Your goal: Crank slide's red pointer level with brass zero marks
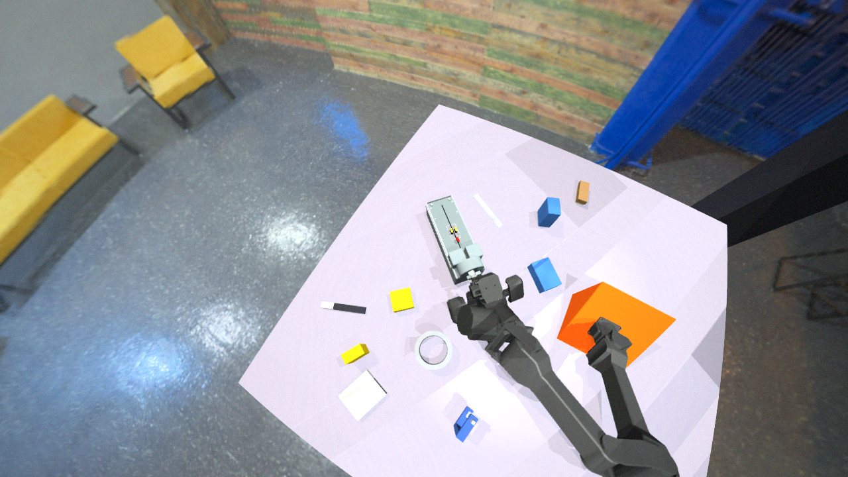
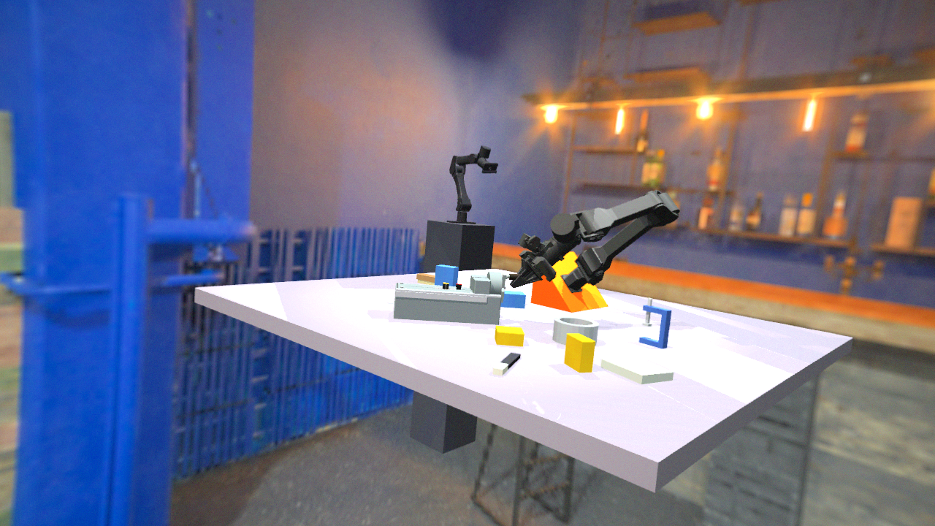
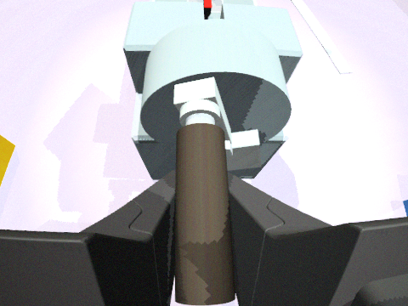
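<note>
The grey machine has a long slotted top and a round housing at its crank end. The red pointer sits in the slot, a little nearer the housing than the brass zero marks, so it is not level with them. In the wrist view the marks are out of frame. A white crank arm carries the brown handle. My gripper is shut on the handle, one finger on each side. In the top view the arm hides the handle.
A blue block and an orange wedge stand beside the arm. A yellow block and a grey ring lie on its other side. A blue clamp stands farther off.
</note>
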Robot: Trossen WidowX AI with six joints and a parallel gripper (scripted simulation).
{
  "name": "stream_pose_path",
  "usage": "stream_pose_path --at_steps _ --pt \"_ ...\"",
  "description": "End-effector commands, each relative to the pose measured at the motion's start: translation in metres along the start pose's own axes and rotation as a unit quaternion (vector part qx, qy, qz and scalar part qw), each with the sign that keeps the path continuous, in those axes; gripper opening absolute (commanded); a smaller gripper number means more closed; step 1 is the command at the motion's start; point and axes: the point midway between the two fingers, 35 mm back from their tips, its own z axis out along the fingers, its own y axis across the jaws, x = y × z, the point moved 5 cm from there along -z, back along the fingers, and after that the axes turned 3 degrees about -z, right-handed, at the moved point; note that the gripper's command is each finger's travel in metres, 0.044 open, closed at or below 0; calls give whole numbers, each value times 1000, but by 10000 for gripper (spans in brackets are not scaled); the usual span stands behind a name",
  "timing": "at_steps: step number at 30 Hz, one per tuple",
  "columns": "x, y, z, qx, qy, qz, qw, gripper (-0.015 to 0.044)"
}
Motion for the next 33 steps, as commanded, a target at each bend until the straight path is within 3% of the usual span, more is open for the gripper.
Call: stream_pose_path --at_steps 1,33 --pt "0 -3 -1 1 -1 2 1000 0" --pt "1 -21 0 2 -1 2 1000 0"
